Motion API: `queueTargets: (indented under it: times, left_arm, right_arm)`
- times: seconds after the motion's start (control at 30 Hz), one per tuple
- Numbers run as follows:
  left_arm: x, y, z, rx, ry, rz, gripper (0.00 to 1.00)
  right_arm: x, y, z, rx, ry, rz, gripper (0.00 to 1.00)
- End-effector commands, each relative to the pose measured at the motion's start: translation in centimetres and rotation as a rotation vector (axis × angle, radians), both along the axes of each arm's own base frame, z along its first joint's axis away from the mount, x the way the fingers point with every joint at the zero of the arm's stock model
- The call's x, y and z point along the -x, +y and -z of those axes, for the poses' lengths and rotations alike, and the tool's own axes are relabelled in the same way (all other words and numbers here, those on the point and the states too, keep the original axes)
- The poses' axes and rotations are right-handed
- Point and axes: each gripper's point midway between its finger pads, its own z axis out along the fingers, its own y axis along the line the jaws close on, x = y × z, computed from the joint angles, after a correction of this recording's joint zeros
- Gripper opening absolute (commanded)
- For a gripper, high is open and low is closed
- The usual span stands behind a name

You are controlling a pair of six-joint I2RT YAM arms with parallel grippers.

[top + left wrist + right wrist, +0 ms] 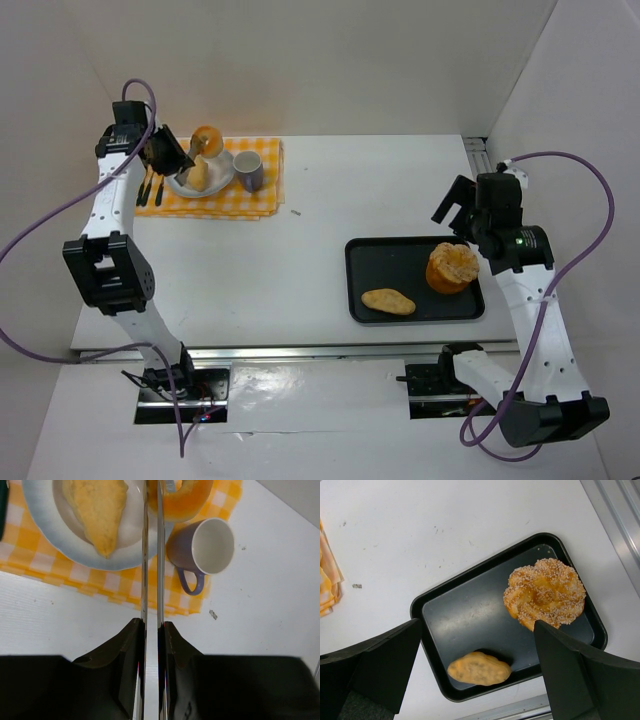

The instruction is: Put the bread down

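Two breads lie on the black tray [470,615], a sesame bun [545,600] and a small roll [479,669]. The right hand [455,210] hangs over them with its fingers spread wide, probably ready for the next pick. The round orange bread [182,502] is pinched at its edge by metal tongs in the left hand [192,152], fingers nearly together, above the plate [60,547] on the checked cloth [27,560] beside the mug [207,547]. A pastry wedge [97,510] fills the plate's middle, so I judge it is aimed at the free side.

A lab test cell: white table [380,190] boxed in by plain white panels [300,60], aluminium rail [476,152] at its edge.
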Motion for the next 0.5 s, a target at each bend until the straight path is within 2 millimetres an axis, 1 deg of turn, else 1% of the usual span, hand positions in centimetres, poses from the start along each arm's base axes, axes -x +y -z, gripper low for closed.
queueTargets:
  times: [0.0,0.03,0.07,0.1,0.2,0.23,0.27,0.3,0.33,0.37,0.4,0.43,0.47]
  left_arm:
    - [-2.0,0.7,0.3,-0.005,-0.028,-0.033,0.0]
    - [-2.1,1.0,1.5,-0.014,0.004,-0.035,0.0]
    - [-1.9,0.7,1.8,-0.02,0.019,-0.035,0.0]
    - [-2.0,0.9,2.3,-0.026,0.031,-0.043,0.02]
    - [-1.9,0.7,2.6,-0.067,0.043,-0.041,0.22]
    - [-1.9,0.5,2.7,-0.076,0.044,-0.04,0.29]
    - [-1.9,0.5,2.3,-0.086,0.041,-0.031,0.33]
    - [-1.9,0.6,2.2,-0.115,0.045,-0.037,0.41]
    - [-1.9,0.2,2.2,-0.123,0.046,-0.034,0.42]
    - [-1.8,0.6,2.0,-0.144,0.048,-0.043,0.44]
    - [-1.9,0.1,2.0,-0.144,0.047,-0.032,0.46]
    - [-1.7,0.2,2.2,-0.15,0.057,-0.038,0.47]
    - [-1.6,0.5,1.2,-0.161,0.037,-0.05,0.49]
  right_arm:
    - [-0.6,-0.1,-1.0,0.009,-0.033,-0.004,1.0]
    - [-0.6,-0.1,-1.0,0.009,-0.033,-0.004,1.0]
    - [-0.8,-0.1,-1.1,0.009,-0.033,-0.004,1.0]
    - [-0.8,-0.1,-1.1,0.009,-0.033,-0.004,1.0]
    - [-0.8,0.1,-1.1,0.003,-0.033,-0.011,1.0]
    - [-0.8,0.1,-1.1,0.003,-0.033,-0.011,1.0]
    - [-1.0,0.1,-0.9,0.004,-0.024,-0.011,1.0]
    - [-1.0,0.1,-0.9,0.004,-0.024,-0.011,1.0]
    - [-1.0,0.1,-0.9,0.004,-0.024,-0.011,1.0]
    - [-1.1,0.1,-1.0,0.003,-0.033,-0.011,1.0]
    - [-1.1,0.3,-1.0,-0.003,-0.033,-0.018,1.0]
    - [-1.1,0.3,-1.0,-0.003,-0.033,-0.018,1.0]
    - [-1.1,0.3,-1.0,-0.003,-0.033,-0.018,1.0]
